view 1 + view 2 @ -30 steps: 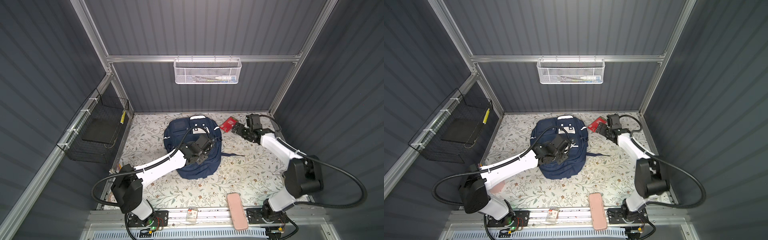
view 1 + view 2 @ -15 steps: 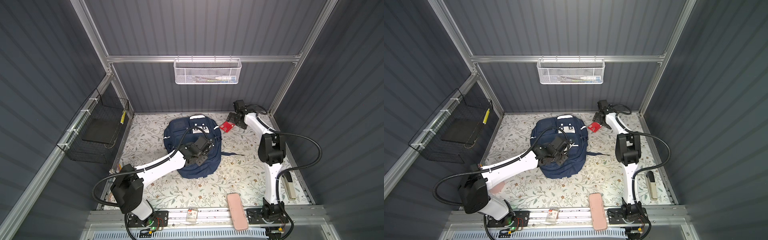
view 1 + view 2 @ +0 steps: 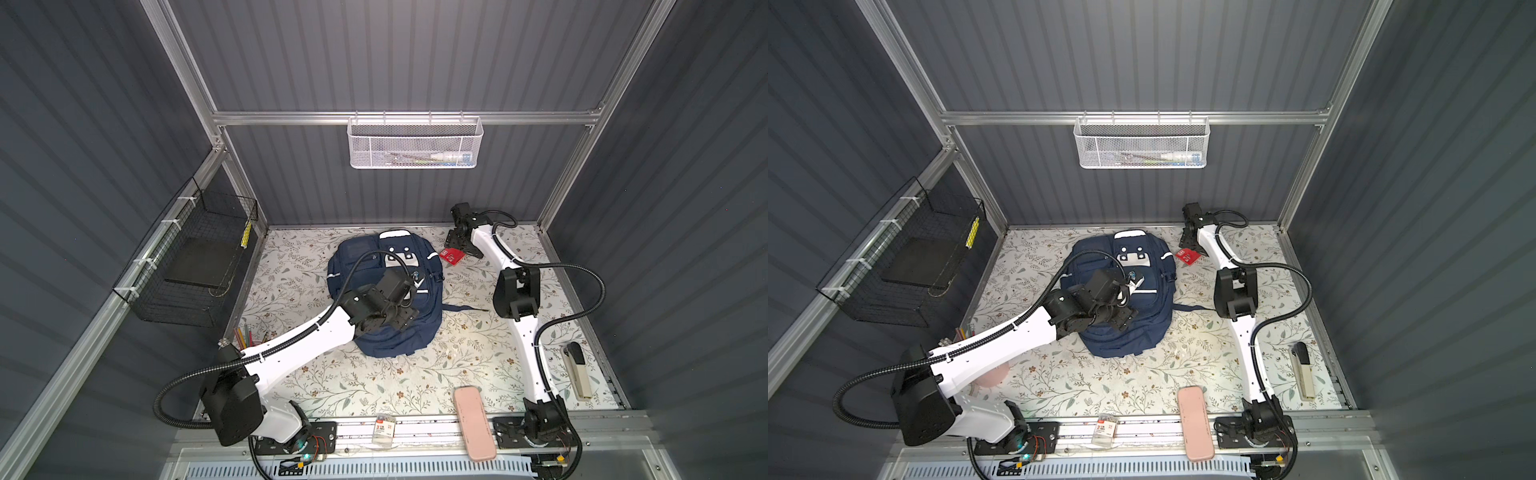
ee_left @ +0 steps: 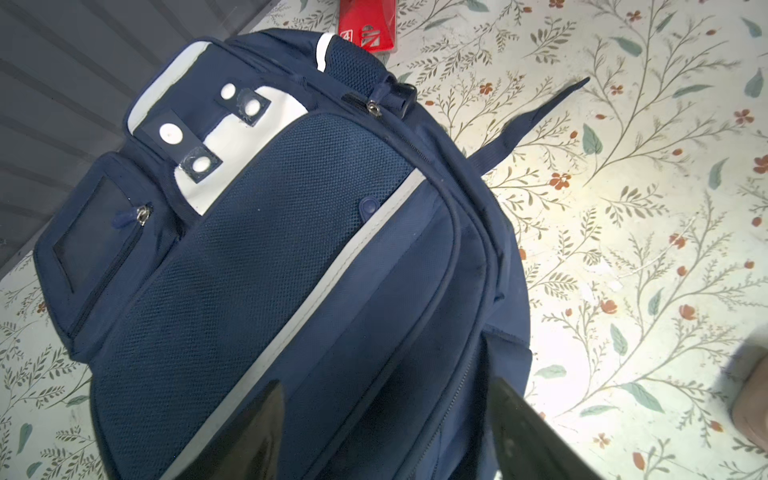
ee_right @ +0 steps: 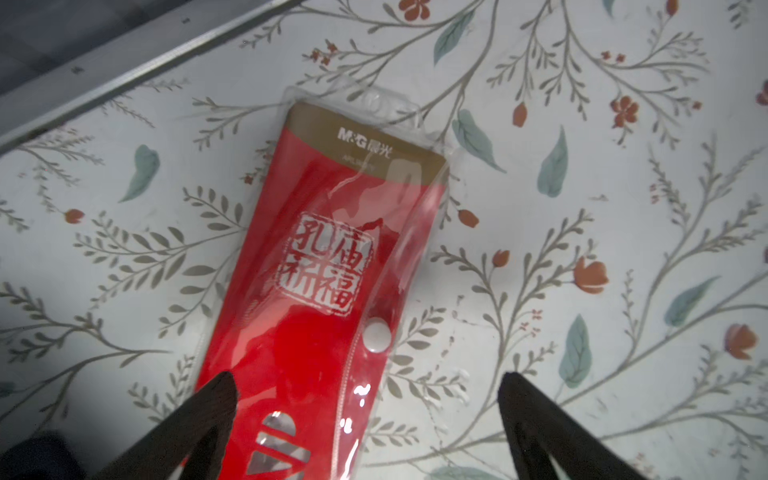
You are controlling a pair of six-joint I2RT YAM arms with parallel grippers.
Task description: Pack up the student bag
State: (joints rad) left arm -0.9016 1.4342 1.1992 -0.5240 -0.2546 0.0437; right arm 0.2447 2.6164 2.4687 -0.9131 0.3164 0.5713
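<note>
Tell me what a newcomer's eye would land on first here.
The navy student bag lying mid-table on the floral cloth, with the left hand open over it. Next, the bright red packet by the back wall, the right hand open over it.

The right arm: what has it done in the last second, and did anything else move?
The right arm stretched out and the right gripper swung toward the back wall; it now hovers open over the red packet, holding nothing. The left gripper stayed above the student bag; bag and packet did not move.
</note>
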